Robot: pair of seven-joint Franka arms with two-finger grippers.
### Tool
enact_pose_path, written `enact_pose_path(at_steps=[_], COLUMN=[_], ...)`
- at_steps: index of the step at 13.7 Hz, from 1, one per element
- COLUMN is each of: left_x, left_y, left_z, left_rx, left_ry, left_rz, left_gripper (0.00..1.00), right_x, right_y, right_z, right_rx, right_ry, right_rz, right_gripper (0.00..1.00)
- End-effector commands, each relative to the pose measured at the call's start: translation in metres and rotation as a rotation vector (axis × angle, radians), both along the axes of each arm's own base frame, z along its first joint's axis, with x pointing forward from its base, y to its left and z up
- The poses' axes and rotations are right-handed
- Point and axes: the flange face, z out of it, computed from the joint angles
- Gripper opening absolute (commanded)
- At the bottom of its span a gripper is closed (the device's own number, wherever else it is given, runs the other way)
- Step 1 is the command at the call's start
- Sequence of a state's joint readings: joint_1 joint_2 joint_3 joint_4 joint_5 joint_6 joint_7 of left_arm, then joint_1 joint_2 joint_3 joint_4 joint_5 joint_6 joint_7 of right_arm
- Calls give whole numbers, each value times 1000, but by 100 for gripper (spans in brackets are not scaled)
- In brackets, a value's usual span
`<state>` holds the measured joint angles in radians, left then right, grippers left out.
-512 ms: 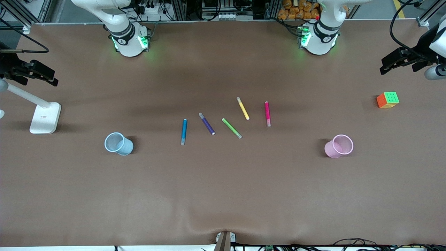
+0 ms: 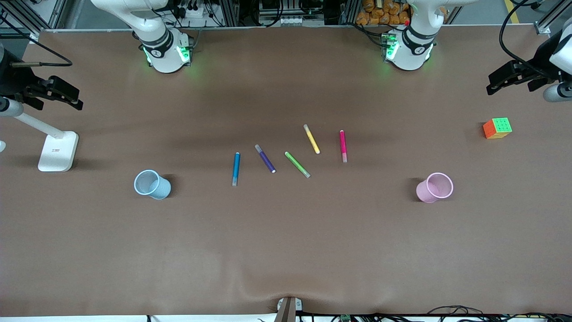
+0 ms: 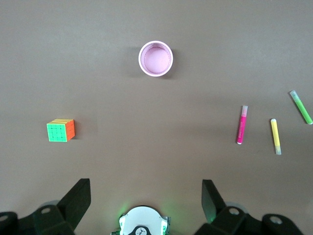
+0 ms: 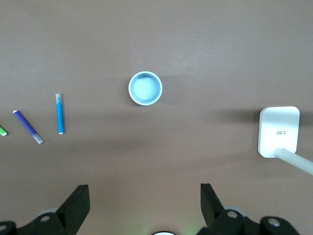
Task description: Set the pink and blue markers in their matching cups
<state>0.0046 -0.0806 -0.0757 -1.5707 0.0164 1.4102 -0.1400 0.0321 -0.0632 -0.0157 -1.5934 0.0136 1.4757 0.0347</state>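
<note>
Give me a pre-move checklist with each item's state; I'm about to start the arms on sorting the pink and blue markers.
1. Blue marker lying free on the table, ungripped: ok.
2. Pink marker lying free, apart from the yellow marker: ok.
3. Blue cup upright, mouth open, nothing inside: ok.
4. Pink cup upright, nothing inside: ok.
5. Left gripper open, holding nothing, high over the left arm's end of the table: ok.
6. Right gripper open, holding nothing, high over the right arm's end: ok.

Front camera overlooks table (image 2: 286, 250); high wrist cameras face down
</note>
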Motion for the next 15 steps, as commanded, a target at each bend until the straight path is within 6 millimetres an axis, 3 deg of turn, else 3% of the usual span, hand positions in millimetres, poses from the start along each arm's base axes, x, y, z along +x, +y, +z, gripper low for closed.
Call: enact_pose_path(at_steps=[1,4,7,10,12,15], left_x=[14,35,65,93,103,103], left_y=[-11,-48,-59,-84,-93,-135], left_z=[-19,-70,-124,-180,-211,-249], left_rx=[-16,-13,-17,-24,-22,5], left_ry=[53,149,188,182,195,227], left_rz=[-36,-78,-88,-116,-80,-29], left_gripper=[100,100,100,100,100,100], right_x=[-2,-2,-2,-3,-3,-2], right_y=[0,-1,1,2,5,8], right_z=[3,2,2,0,-1,-2], right_rx=[-8,-8,-8,-8,-8,-8], right_ry=[-4,-4,-2,4,7,7], right_rz=[-13,-14,-11,-8,-3,3], right_gripper=[100,100,100,100,100,100])
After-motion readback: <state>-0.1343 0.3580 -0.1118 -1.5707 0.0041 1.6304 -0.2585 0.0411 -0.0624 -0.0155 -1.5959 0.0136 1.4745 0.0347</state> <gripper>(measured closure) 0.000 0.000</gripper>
